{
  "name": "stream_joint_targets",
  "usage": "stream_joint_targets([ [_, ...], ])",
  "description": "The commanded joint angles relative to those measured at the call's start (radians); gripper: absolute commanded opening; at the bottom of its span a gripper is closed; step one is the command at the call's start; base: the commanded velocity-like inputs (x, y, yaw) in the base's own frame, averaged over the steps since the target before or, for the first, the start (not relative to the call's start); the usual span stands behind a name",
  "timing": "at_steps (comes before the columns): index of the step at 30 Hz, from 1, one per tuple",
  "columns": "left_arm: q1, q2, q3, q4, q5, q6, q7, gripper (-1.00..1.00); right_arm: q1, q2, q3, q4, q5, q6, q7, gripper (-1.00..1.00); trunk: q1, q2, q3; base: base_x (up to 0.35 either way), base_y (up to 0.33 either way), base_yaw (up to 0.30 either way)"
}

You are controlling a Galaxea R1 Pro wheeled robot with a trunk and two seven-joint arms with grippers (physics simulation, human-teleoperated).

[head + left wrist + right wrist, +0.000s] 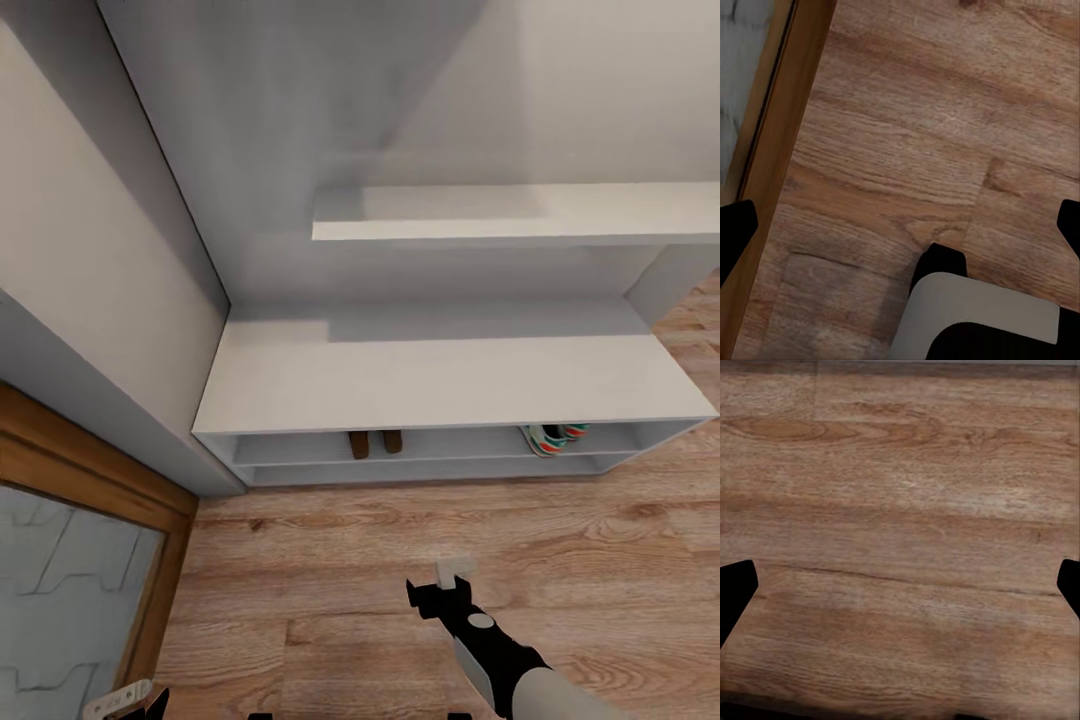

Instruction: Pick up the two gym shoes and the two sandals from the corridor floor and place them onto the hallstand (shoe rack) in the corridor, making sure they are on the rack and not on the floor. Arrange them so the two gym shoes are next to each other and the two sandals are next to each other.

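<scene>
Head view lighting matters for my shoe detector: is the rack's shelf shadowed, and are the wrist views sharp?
Head view: the hallstand has a bright top with a shadow along its back, but its shelf sits in shade, dimming the sandals and gym shoes. Left wrist view: the corridor floor grain looks soft, slightly blurred. Right wrist view: similar softness, no glare.

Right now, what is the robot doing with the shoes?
The robot is standing in front of the hallstand and is not holding anything. Its right gripper hangs open over the wooden corridor floor, and the left gripper is open over the floor too. On the rack's upper shelf, the brown sandals sit side by side near the middle, and the gym shoes sit together further right. No shoes show on the visible floor.
</scene>
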Motion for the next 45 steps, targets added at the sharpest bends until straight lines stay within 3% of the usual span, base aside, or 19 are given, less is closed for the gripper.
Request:
stream_joint_targets([
  [1,0.0,0.0,0.0,0.001,0.0,0.0,0.0,1.0,0.0,0.0,0.0,0.02,0.0,0.0,0.0,1.0,0.0,0.0,0.0,0.0,0.0,0.0],
  [6,0.001,0.0,-0.001,0.001,0.0,0.0,-0.001,1.0,0.0,-0.001,-0.001,0.104,0.0,0.0,0.001,1.0,0.0,0.0,0.0,0.0,0.0,0.0],
  [13,0.004,-0.001,-0.002,0.002,0.001,0.0,-0.004,1.0,0.0,-0.001,-0.001,0.136,0.003,0.001,0.001,1.0,0.0,0.0,0.0,0.0,0.0,0.0],
  [19,0.01,-0.001,-0.002,0.023,0.002,0.0,-0.004,1.0,0.0,-0.001,0.0,0.142,0.004,0.001,0.001,1.0,0.0,0.0,0.0,0.0,0.0,0.0],
  [27,0.012,-0.002,-0.002,0.113,0.0,0.0,-0.003,1.0,0.0,-0.001,0.0,0.143,0.006,0.002,0.001,1.0,0.0,0.0,0.0,0.0,0.0,0.0],
  [45,0.012,-0.002,-0.001,0.161,0.006,0.0,-0.001,1.0,0.0,-0.001,0.0,0.145,0.005,0.002,0.001,1.0,0.0,0.0,0.0,0.0,0.0,0.0],
])
